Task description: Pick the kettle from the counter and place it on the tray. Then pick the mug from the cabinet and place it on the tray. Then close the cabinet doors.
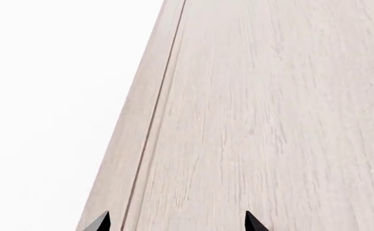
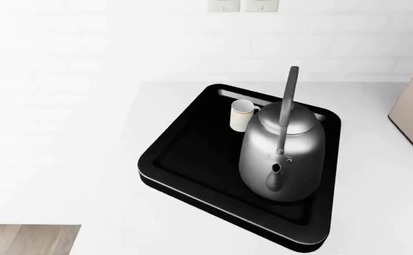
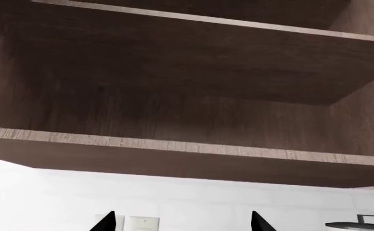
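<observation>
While the head view shows the kettle (image 2: 283,154) and mug (image 2: 243,115) both sitting on the black tray (image 2: 185,154) on the white bench (image 2: 376,175), only the right wrist view catches the open cabinet's dark shelves (image 3: 174,149). Left wrist view is just a pale wood door panel (image 1: 270,115). Both sets of fingers look spread apart, holding nothing.

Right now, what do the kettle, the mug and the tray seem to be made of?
Kettle: brushed silver-grey metal, judging by its soft sheen. Mug: probably glazed ceramic, smooth white with a tan band. Tray: black, smooth, maybe plastic or lacquered wood; a pale glint runs along its rim, but the render leaves it open.
</observation>
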Available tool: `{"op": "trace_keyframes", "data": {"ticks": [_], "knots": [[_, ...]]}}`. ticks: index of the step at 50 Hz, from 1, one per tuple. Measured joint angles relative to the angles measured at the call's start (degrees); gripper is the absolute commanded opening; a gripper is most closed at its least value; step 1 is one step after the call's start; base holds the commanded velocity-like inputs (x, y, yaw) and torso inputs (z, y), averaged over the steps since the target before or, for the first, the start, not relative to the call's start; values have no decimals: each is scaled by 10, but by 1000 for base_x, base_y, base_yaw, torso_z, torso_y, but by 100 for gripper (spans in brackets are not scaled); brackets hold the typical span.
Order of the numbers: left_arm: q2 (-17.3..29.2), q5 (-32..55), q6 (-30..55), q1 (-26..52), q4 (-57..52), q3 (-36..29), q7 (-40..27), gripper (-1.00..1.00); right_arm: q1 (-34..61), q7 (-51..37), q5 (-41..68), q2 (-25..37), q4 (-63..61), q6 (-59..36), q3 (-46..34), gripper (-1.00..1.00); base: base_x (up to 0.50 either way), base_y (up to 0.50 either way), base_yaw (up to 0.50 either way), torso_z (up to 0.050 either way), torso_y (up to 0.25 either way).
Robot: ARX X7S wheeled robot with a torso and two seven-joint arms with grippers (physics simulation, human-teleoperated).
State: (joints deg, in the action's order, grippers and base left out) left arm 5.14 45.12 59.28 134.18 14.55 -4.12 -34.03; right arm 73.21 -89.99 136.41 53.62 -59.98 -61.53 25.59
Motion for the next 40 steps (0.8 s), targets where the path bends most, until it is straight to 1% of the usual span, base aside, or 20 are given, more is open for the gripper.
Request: {"op": "trace_keyframes", "data": {"ticks": [9, 19, 29, 40], "knots": [[-2, -4, 9, -4, -6, -25, 14, 100, 14, 0, 29, 28, 0, 14, 12, 100, 0, 0, 0, 0, 0], [5, 0, 12, -14, 1, -59, 56, 100, 28, 0, 58, 53, 0, 27, 26, 100, 0, 0, 0, 0, 0], [12, 0, 26, -25, 7, -96, 91, 100, 34, 0, 70, 64, 1, 33, 28, 100, 0, 0, 0, 0, 0], [14, -7, 36, -43, 12, -152, 118, 100, 17, 0, 81, 61, 0, 26, 49, 100, 0, 0, 0, 0, 0]]}}
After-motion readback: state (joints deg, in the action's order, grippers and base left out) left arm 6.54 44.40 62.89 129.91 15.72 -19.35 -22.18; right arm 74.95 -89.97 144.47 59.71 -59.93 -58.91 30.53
